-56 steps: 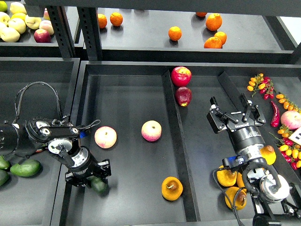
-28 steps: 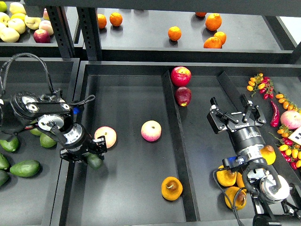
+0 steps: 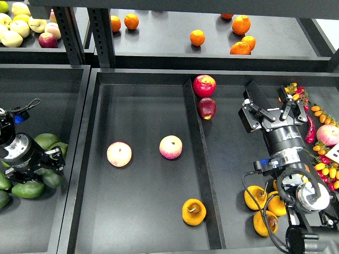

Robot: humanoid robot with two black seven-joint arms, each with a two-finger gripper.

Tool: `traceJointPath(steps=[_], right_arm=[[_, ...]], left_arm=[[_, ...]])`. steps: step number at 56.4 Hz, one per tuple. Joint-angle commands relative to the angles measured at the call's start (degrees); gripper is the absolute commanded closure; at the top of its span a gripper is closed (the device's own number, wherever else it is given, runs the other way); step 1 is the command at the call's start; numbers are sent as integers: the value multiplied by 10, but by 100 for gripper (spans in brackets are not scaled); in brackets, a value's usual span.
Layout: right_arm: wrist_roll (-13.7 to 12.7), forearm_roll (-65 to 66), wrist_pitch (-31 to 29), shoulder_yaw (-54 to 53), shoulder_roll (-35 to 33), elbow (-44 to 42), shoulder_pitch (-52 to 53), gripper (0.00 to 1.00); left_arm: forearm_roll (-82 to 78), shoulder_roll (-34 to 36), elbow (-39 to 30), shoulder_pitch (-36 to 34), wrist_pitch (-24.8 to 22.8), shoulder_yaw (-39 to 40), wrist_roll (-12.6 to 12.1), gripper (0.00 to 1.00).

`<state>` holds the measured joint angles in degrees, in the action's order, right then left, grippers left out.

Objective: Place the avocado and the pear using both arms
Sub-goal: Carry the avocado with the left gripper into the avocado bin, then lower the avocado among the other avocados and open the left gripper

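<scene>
My left gripper [image 3: 46, 170] is over the left tray [image 3: 53, 233], shut on the dark green avocado [image 3: 54, 180], which it holds among other green avocados [image 3: 27, 189]. The pear [image 3: 194, 211], orange-yellow with a brown dimple, lies at the front of the middle tray, next to the divider [image 3: 198, 159]. My right gripper [image 3: 271, 110] is open and empty, high over the right compartment, far behind the pear.
Two pink-yellow peaches [image 3: 119, 154] [image 3: 171, 147] lie in the middle tray. Two red apples [image 3: 204, 84] sit by the divider's far end. More pears [image 3: 256, 197] lie under my right arm. Cherry tomatoes [image 3: 323, 169] lie at the right; oranges [image 3: 240, 24] are on the shelf.
My left gripper has carried the avocado from the front of the middle tray leftwards into the left tray. My right gripper has moved a little back and to the right.
</scene>
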<state>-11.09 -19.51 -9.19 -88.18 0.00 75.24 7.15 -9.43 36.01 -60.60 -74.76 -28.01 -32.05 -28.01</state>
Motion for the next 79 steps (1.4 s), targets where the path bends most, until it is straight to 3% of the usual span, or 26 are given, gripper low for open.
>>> traceJointPath(steps=[1,49,66,79], right_arm=[[-1,0,1,-1,0,-1,1,1],[-1,0,1,0,0,-1,1,1],[-1,0,2,2,0,-1,1,1],[-1,0,2,6,0,-1,1,1]], left_arm=[[-3,-2,7,26,0,1,0,58],[-27,-9,26,89,0,2,0,55],[-36,-9,26,94,0,6,0,40],[-37,-9,26,94,0,8,0,34]])
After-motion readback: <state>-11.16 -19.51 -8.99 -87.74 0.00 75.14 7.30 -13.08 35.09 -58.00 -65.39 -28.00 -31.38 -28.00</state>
